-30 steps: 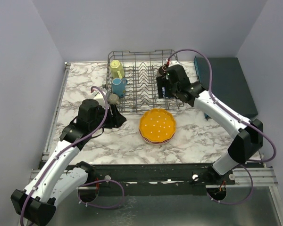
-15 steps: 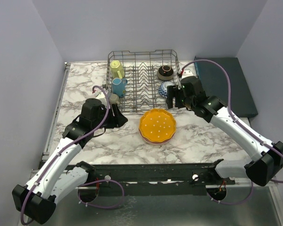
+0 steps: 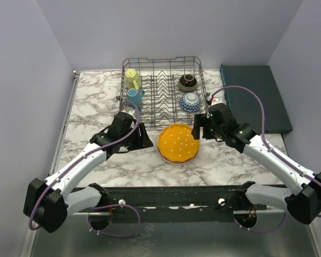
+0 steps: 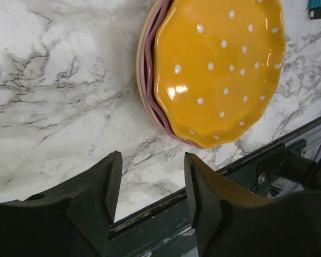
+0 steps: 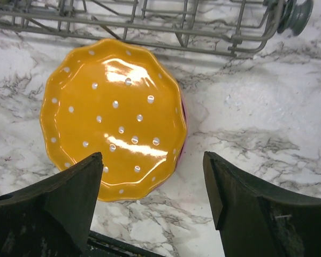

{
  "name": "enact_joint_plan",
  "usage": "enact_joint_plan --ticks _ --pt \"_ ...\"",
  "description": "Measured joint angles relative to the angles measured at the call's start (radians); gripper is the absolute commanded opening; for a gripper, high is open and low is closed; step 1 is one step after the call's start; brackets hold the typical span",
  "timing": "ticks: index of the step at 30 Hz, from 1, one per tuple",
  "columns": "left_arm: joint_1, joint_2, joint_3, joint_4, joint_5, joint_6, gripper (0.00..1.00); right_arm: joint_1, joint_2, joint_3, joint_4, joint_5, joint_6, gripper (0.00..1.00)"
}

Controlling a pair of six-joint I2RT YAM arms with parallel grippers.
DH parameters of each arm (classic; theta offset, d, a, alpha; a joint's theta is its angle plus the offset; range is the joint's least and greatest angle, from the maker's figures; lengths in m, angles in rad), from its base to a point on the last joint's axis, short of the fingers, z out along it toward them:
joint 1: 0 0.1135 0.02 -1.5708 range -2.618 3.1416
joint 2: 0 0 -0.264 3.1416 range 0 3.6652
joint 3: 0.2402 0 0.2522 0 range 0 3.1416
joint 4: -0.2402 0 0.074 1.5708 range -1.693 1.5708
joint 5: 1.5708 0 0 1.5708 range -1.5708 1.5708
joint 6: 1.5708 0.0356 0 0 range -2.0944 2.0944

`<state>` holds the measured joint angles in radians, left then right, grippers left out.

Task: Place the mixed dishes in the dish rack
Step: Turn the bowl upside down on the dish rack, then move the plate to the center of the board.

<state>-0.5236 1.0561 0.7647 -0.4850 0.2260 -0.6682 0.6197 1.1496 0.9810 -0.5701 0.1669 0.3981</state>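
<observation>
My left gripper [image 4: 151, 158] and right gripper [image 5: 152, 156], both spread empty, flank the orange dotted plate [image 3: 178, 141] mid-frame; reaching together, they may collide.

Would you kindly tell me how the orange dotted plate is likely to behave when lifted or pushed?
The orange plate shows bright glare, so it is probably smooth, slippery and stiff. It looks like glazed ceramic, so it is likely fragile if dropped. It rests on a pink plate, so a push may shift both.
</observation>
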Motion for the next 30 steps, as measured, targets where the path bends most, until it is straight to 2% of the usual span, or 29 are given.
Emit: enact_joint_plan --ticks 10,18,30 --pt "-0.057 0.193 0.002 0.097 -0.017 -0.072 0.65 -0.008 0.045 -0.124 0.057 -0.066 0.105 0.85" --pt "-0.057 0.263 0.002 0.152 -0.019 -0.106 0.71 -0.061 0.125 -0.188 0.165 -0.172 0.142 0.86" --pt "-0.057 0.367 0.002 0.278 -0.007 -0.144 0.70 -0.148 0.205 -0.245 0.294 -0.309 0.198 0.86"
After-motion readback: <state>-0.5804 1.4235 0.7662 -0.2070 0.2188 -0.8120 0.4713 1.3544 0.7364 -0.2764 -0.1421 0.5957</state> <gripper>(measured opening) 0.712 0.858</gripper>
